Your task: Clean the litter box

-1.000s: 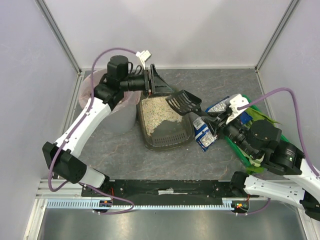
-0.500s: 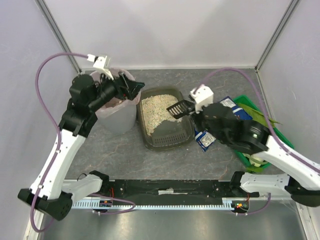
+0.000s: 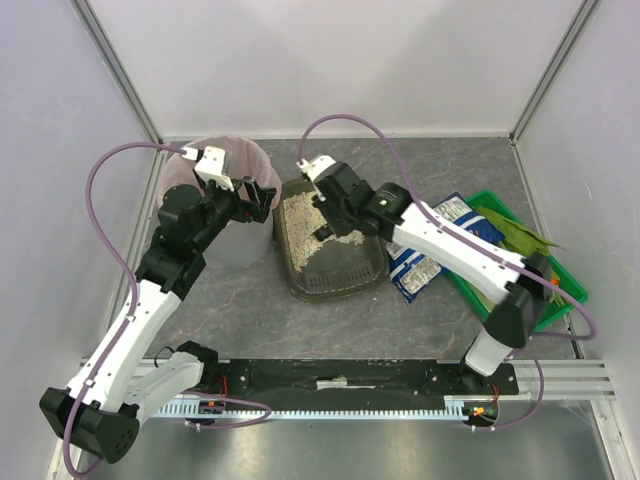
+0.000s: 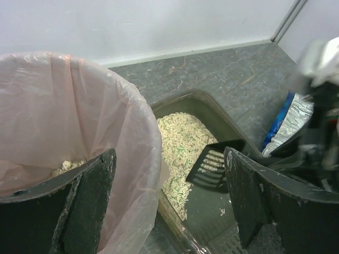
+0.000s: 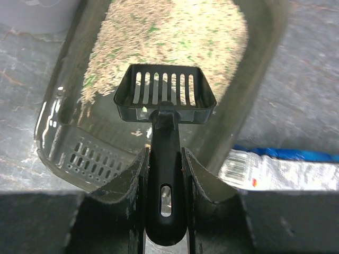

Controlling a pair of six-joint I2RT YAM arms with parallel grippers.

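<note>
One shallow dark grey-brown plastic litter box [image 3: 340,280], rectangular with rounded corners and a wide rim, sits at the centre of the grey marbled counter [image 3: 250,310]. Pale beige granules [image 5: 175,32] with green flecks cover its far half. The smooth bare near end shows rows of moulded slots. The right fingers [image 5: 139,177] are clamped narrowly on the handle of a black plastic slotted scoop [image 5: 165,92], whose square pan hangs over the granules. Just beside the litter box, on its left, stands a round translucent bin with a thin pink liner [image 4: 63,106], with a few granules inside. The left fingers [image 4: 87,206] stand wide apart over the bin's rim, holding nothing. To the right lie a blue-and-white printed pouch [image 3: 425,255], its writing unreadable, and a green plastic crate [image 3: 560,290].
</note>
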